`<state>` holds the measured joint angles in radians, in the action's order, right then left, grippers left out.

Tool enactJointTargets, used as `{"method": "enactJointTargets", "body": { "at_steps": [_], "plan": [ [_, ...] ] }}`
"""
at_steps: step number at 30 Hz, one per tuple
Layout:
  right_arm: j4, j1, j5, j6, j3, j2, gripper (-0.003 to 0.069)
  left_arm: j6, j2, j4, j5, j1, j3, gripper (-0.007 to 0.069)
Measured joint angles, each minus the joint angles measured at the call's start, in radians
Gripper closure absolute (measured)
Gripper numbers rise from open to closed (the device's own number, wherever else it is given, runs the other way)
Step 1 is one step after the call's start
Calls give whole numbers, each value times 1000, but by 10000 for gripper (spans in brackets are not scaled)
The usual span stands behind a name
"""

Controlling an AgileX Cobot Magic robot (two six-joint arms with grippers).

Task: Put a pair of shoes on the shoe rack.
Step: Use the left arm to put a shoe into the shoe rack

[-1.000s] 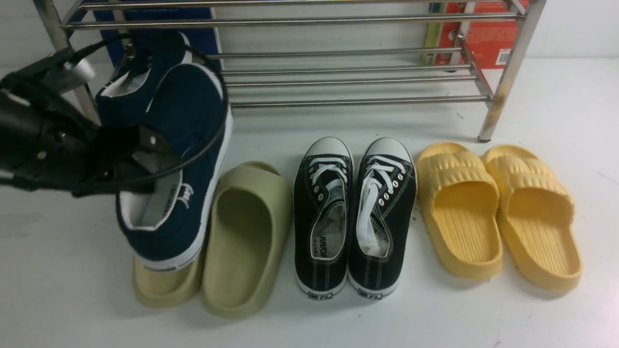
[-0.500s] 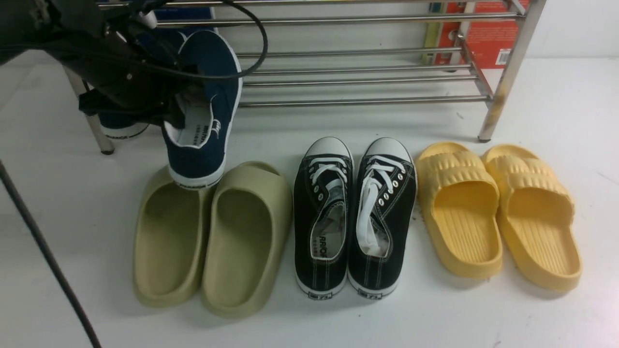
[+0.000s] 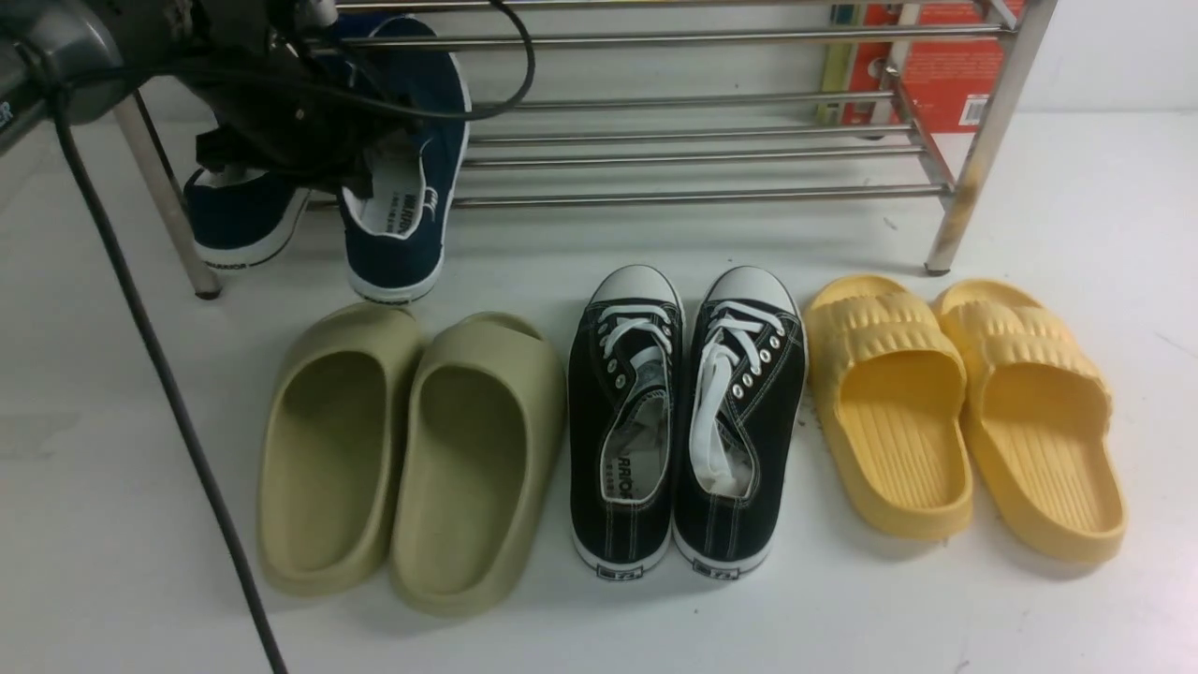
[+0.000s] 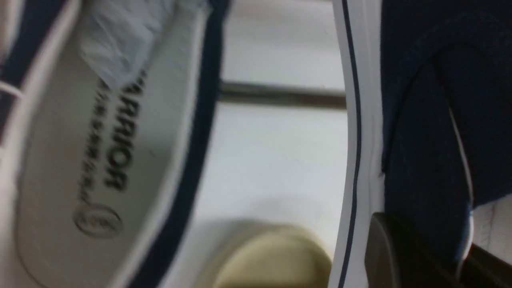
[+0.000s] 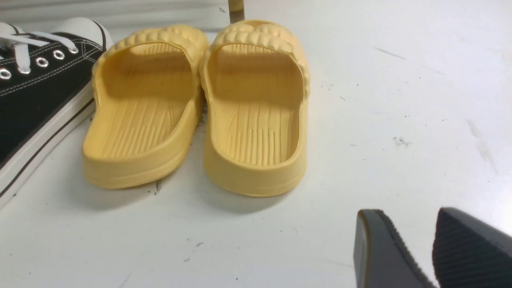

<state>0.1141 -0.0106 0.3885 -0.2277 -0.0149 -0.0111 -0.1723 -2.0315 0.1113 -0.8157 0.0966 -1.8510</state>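
Front view shows the left tool (image 3: 351, 168) clamped on the side wall of one navy shoe (image 3: 407, 215) at the collar. Left wrist view confirms this: one finger (image 4: 400, 252) presses against the canvas. The side-wall grip holds the sole downward and points the toe away from the tool, into the shoe rack (image 3: 702, 197), so the shoe can pass between the tiers.

The shoe is tilted. Its toe lies beyond the tool, over the lower tubes, and its heel overhangs the front tube on the robot's side. Whether the sole already bears on the tubes cannot be determined.

The second navy shoe (image 3: 239, 229) lies just beside the tool on its left and points the same way; this close spacing serves the pairing. Olive slippers (image 3: 412, 459) lie on the desk (image 3: 112, 487) just on the robot's side of the tool, so clearance there is small.

Judgement: placement is nearly complete. Release requires the shoe to be settled on the tubes first.

The right tool (image 5: 420, 224) hovers near the yellow slippers (image 5: 196, 112), well apart from the rack work. Its tips stand slightly apart and hold nothing.
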Motion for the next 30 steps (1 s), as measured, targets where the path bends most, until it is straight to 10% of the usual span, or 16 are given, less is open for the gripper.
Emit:
{"method": "enactJointTargets", "body": {
  "at_steps": [30],
  "plan": [
    [0, 0, 0, 0, 0, 0, 419, -10, -103, -26, 255, 2, -8, 627]
  ]
}}
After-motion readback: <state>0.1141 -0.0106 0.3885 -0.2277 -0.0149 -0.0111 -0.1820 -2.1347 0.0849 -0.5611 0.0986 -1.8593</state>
